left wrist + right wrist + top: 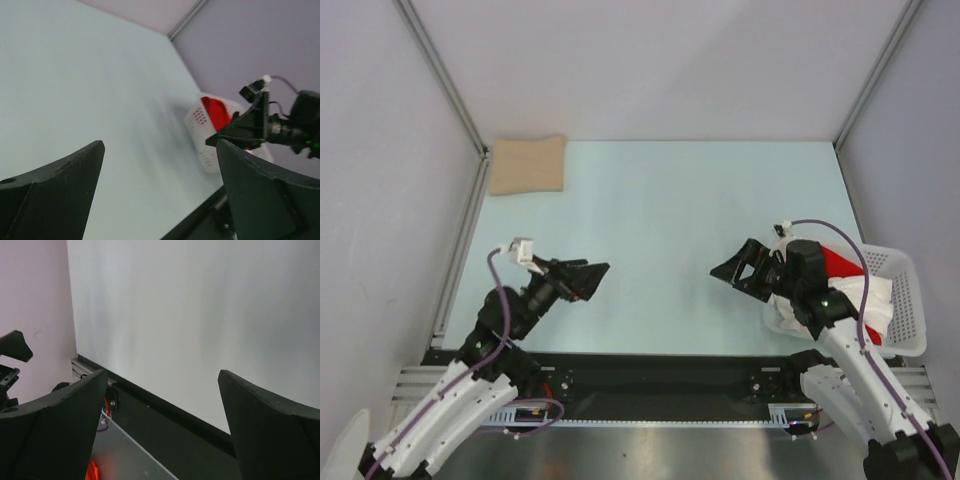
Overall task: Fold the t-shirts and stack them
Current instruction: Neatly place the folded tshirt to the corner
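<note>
Folded into a flat rectangle, beige-tan cloth t-shirt lying in the far left corner of the pale blue-green bench, close against the left edge, well apart from everything else.

Bundled together and unfolded, bright red cloth t-shirt and white cloth t-shirt inside the white plastic lattice basket at the near right corner of the bench; red toward the far side of the heap, white toward the near side, both partly hidden from above by the right arm.

Released and holding nothing, left claw hovering over the near left part of the bench, black fingers spread wide, only bare bench surface between them, tips aimed toward the middle.

Likewise released, right claw over the near right part of the bench, just beside the basket on its left side, fingers wide apart, nothing between them in its wrist view but bare bench and the dark rail along the near edge. Aimed toward the left claw, a stretch of bare bench between the two.

From the left wrist view, basket wall and a patch of red cloth showing behind the right claw
</note>
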Robot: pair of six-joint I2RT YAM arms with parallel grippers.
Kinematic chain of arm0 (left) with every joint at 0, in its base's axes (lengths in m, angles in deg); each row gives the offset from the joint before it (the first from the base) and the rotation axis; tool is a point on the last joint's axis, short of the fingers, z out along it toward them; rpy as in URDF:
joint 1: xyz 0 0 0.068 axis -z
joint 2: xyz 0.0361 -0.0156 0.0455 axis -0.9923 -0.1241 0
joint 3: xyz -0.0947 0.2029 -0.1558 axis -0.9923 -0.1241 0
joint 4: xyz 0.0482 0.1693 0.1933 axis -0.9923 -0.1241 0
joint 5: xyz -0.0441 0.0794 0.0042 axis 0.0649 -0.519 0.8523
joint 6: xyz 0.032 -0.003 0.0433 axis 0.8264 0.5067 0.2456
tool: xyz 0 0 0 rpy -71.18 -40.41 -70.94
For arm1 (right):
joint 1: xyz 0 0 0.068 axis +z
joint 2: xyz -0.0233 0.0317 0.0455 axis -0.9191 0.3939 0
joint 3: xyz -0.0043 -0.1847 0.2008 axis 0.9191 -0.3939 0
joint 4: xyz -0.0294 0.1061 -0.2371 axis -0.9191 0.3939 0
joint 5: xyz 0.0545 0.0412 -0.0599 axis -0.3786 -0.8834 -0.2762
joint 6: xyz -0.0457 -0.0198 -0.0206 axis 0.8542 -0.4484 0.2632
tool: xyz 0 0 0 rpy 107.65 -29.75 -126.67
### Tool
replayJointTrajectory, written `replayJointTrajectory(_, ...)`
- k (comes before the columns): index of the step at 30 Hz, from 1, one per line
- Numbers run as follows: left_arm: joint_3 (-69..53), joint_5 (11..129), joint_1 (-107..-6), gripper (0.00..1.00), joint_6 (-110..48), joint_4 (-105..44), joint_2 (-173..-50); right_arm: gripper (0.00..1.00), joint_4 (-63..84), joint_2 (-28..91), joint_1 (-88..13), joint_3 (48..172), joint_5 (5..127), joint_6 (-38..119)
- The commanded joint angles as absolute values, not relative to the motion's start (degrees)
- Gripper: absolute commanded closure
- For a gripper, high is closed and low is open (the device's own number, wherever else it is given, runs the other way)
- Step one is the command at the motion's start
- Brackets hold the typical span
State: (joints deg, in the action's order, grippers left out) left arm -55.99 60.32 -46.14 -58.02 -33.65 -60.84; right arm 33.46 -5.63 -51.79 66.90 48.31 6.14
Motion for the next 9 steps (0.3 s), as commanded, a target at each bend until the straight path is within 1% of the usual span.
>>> replayJointTrajectory(1, -65.0, 60.8, -46.2, 0.0, -72.2, -39.3, -49.0, 0.0, 29.7, -10.7, -50.2, 63.7, 56.8, 3.3)
replayJointTrajectory(2, -66.6, 61.0, -46.2, 0.0, -76.1, -42.3, -42.1, 0.0, 30.2, -11.2, -49.8, 63.1, 57.1, 1.8)
replayJointTrajectory(6, -73.3, 64.0, -46.3, 0.0, -84.5, -49.0, -28.6, 0.0, 30.5, -13.7, -46.9, 59.1, 54.4, 2.3)
replayJointTrajectory(8, -72.5, 67.2, -46.3, 0.0, -83.0, -46.5, -31.2, 0.0, 28.5, -19.4, -45.7, 56.8, 50.9, 2.2)
replayJointTrajectory(9, -72.6, 70.7, -46.3, 0.0, -82.9, -41.5, -31.0, 0.0, 24.5, -21.8, -45.7, 55.8, 43.9, 1.5)
